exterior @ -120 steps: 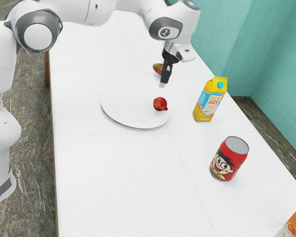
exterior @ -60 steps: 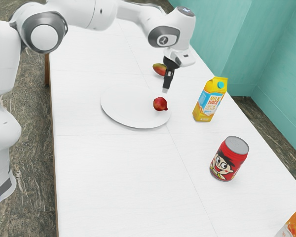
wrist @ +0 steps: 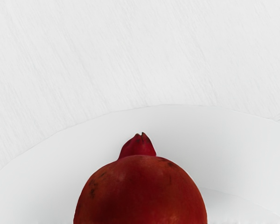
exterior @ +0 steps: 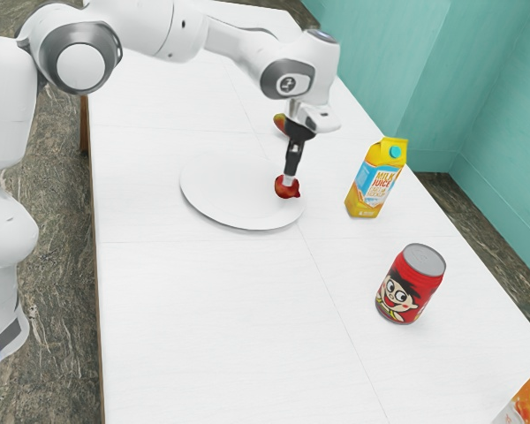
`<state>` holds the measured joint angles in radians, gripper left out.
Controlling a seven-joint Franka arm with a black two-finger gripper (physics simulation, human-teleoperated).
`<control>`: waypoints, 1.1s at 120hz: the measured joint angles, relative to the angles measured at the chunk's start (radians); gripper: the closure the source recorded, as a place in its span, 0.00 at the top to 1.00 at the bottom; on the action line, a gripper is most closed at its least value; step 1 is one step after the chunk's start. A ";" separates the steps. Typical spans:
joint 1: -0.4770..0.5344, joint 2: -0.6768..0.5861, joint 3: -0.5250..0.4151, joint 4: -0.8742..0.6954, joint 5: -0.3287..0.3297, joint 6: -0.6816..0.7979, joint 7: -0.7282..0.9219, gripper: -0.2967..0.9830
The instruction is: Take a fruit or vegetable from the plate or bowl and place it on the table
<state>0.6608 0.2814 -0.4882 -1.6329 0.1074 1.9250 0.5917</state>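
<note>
We bring slim black gripper (exterior: pixel 289 180) down from above to round red pomegranate (exterior: pixel 285 192), still on smooth white oval-looking plate (exterior: pixel 221 205). Open or closed, we can't tell; secure grasp likely precedes lift.

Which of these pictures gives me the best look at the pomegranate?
The wrist view: the pomegranate looks large there, its pointed crown and skin marks clear, though the lower edge cuts it off. The exterior view shows it small, on the plate, with the gripper at its top, hiding a little of it.
</note>
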 joint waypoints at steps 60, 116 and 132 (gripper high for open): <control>0.001 0.007 0.018 -0.059 -0.048 0.003 0.019 0.77; -0.008 0.024 0.019 -0.058 -0.060 0.046 0.027 0.61; -0.010 0.018 0.017 -0.057 -0.056 0.052 0.024 0.51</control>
<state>0.6509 0.2990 -0.4715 -1.6899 0.0512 1.9773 0.6160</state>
